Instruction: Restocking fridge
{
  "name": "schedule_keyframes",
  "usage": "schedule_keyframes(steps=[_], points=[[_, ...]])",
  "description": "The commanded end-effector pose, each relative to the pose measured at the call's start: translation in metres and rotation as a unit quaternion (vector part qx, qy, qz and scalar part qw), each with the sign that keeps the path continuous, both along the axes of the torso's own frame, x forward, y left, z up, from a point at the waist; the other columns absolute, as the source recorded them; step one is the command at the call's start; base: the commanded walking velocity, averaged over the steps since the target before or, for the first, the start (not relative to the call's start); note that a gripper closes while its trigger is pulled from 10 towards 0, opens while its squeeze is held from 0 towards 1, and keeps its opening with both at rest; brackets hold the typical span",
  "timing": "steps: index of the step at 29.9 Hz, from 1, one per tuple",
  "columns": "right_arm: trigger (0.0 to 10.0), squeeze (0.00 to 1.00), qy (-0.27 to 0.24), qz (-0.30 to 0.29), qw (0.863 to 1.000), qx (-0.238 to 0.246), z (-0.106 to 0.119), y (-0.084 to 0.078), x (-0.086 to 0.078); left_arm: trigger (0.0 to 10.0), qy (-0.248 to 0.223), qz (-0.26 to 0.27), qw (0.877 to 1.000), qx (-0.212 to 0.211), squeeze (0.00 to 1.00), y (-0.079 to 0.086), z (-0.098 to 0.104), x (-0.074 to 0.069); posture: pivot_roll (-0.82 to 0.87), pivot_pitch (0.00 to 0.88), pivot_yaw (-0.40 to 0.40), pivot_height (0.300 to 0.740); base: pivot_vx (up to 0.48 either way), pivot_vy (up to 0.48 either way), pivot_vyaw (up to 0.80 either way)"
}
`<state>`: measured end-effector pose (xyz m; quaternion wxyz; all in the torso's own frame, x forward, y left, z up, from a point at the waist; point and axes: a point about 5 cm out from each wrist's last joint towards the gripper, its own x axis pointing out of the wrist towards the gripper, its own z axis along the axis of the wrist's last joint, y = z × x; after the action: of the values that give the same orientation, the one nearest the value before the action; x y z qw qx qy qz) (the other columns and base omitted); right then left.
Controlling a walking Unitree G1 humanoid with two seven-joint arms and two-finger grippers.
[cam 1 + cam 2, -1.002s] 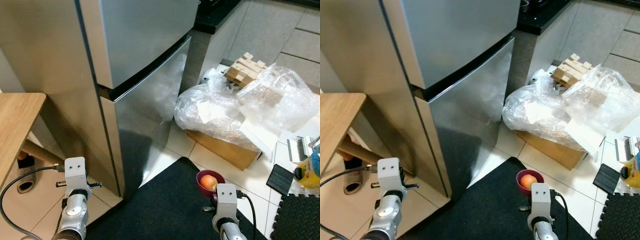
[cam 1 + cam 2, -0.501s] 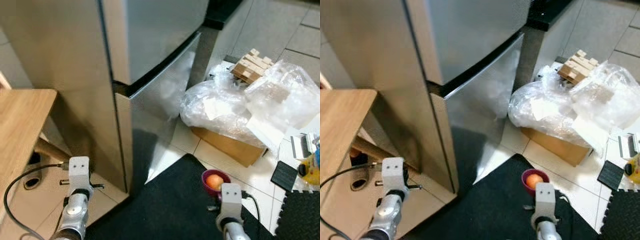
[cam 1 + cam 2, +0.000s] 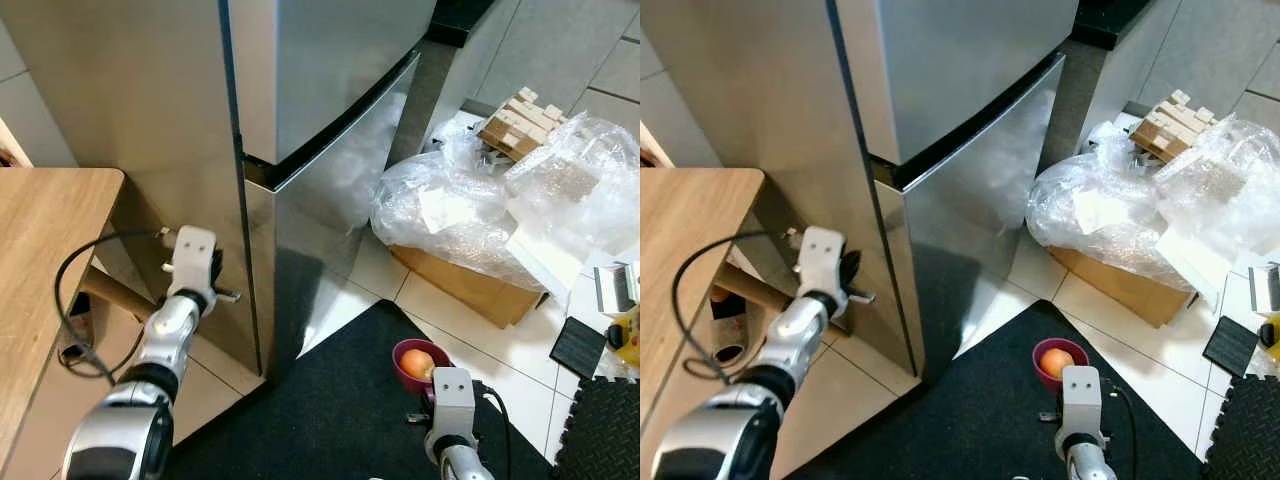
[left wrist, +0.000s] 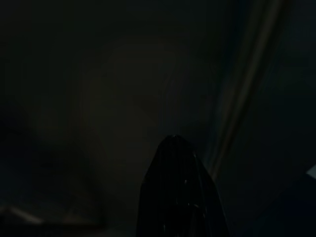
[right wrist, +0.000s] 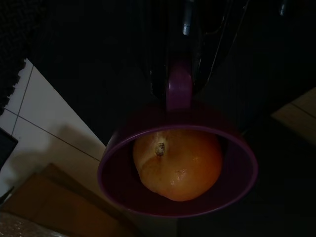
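Observation:
A tall steel fridge (image 3: 320, 90) stands ahead with both doors closed; its lower door (image 3: 330, 210) reaches the floor. My left gripper (image 3: 213, 268) is raised against the fridge's left side, close to the lower door's edge. One black finger (image 4: 177, 192) shows in the dark left wrist view. Low on the right, my right gripper (image 3: 438, 383) is shut on the handle (image 5: 178, 89) of a purple cup (image 3: 402, 356). Something round and orange (image 5: 177, 165) lies in the cup, above the black mat.
A wooden table (image 3: 40, 250) juts in at the left, with shoes (image 3: 75, 330) beneath. Right of the fridge a cardboard box (image 3: 470, 290) sits under crumpled plastic (image 3: 480, 200) and wooden blocks (image 3: 515, 120). A black mat (image 3: 330, 410) covers the near floor.
My left arm has risen from low by the floor to the fridge's side near the lower door. The camera has shifted a little. The right gripper keeps the cup in place.

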<state>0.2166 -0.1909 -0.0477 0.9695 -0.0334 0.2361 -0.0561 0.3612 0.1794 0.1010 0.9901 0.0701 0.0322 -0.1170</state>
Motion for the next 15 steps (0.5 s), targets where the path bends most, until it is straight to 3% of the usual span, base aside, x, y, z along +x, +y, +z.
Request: schedule_keyframes(steps=[1, 3, 4, 5, 15], points=[[10.0, 0.0, -0.009, -0.013, 1.0, -0.002, 0.001, -0.005, -0.003, 0.0, 0.026, -0.004, 1.0, 0.002, 0.0, -0.005, -0.008, -0.002, -0.05, 0.147, -0.018, 0.731, 0.0, 0.0, 0.0], [10.0, 0.0, -0.01, -0.014, 1.0, -0.003, 0.001, -0.005, -0.003, 0.0, 0.027, -0.003, 1.0, 0.004, 0.0, -0.006, -0.006, 0.0, -0.05, 0.147, -0.018, 0.731, 0.0, 0.0, 0.0], [10.0, 0.0, -0.011, -0.015, 1.0, -0.003, 0.001, -0.006, -0.003, 6.4, 0.028, 0.004, 1.0, 0.012, 0.0, -0.005, -0.005, 0.002, -0.06, 0.159, -0.014, 0.731, 0.0, 0.0, 0.0], [10.0, 0.0, -0.013, -0.015, 1.0, -0.004, 0.002, -0.007, -0.002, 10.0, 0.029, 0.011, 0.999, 0.016, 0.0, -0.004, -0.003, 0.004, -0.06, 0.165, -0.011, 0.731, 0.0, 0.0, 0.0], [10.0, 0.0, -0.021, -0.017, 1.0, -0.008, 0.005, -0.012, 0.0, 10.0, 0.037, 0.013, 0.999, 0.031, 0.0, -0.004, 0.002, 0.009, -0.08, 0.184, -0.014, 0.731, 0.0, 0.0, 0.0]])
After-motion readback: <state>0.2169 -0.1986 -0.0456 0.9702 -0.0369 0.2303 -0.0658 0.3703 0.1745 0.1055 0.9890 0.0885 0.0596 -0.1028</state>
